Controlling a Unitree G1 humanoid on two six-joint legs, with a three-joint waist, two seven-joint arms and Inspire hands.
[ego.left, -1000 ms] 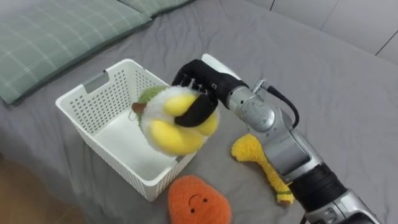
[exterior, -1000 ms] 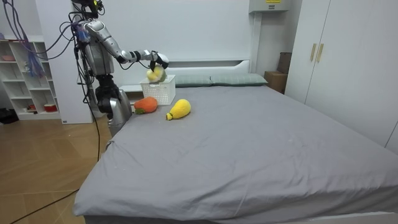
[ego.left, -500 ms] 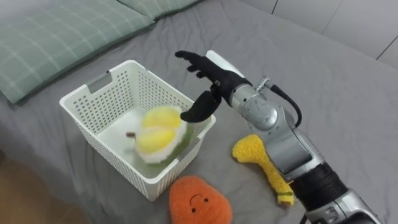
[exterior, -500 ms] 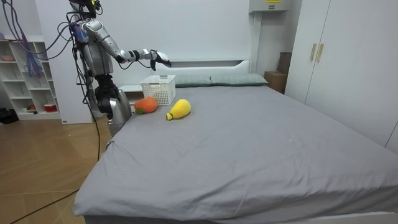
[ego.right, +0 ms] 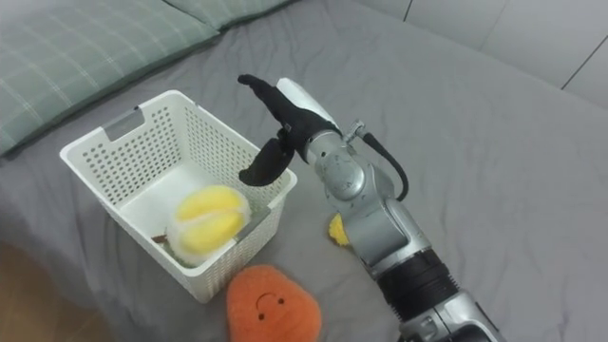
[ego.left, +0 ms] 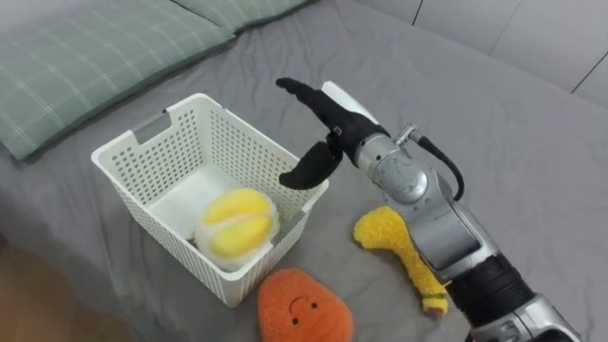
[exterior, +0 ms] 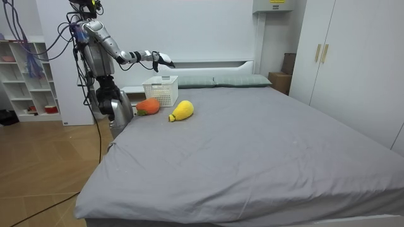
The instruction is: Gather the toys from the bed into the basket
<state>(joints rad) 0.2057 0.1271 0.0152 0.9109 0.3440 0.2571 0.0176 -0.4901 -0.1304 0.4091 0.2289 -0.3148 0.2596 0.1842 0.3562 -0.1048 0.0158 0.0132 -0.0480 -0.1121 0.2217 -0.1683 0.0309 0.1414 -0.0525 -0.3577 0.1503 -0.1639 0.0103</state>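
A round yellow and white plush toy [ego.left: 236, 222] lies inside the white plastic basket [ego.left: 142, 147] on the grey bed. My right hand [ego.left: 323, 128] hovers above the basket's right rim, open, fingers straight and thumb hanging down, holding nothing. An orange plush toy with a smiling face [ego.left: 304, 306] lies on the sheet just in front of the basket. A yellow pear-shaped plush toy [ego.left: 399, 249] lies to the right of the basket, partly hidden behind my forearm. In the room view I stand at the bed's head corner with the right hand [exterior: 159, 58] held out over the basket [exterior: 161, 91].
A green checked pillow [ego.left: 85, 52] lies behind the basket at the head of the bed. The grey sheet [ego.left: 494, 142] stretches wide to the right. The bed's edge and the wooden floor [ego.left: 28, 304] are close at the lower left. White wardrobes [exterior: 353, 63] stand across the room.
My right hand opened and let go of the yellow and white plush toy. It dropped into the basket and settled on the bottom. The hand rose slightly with fingers straightened.
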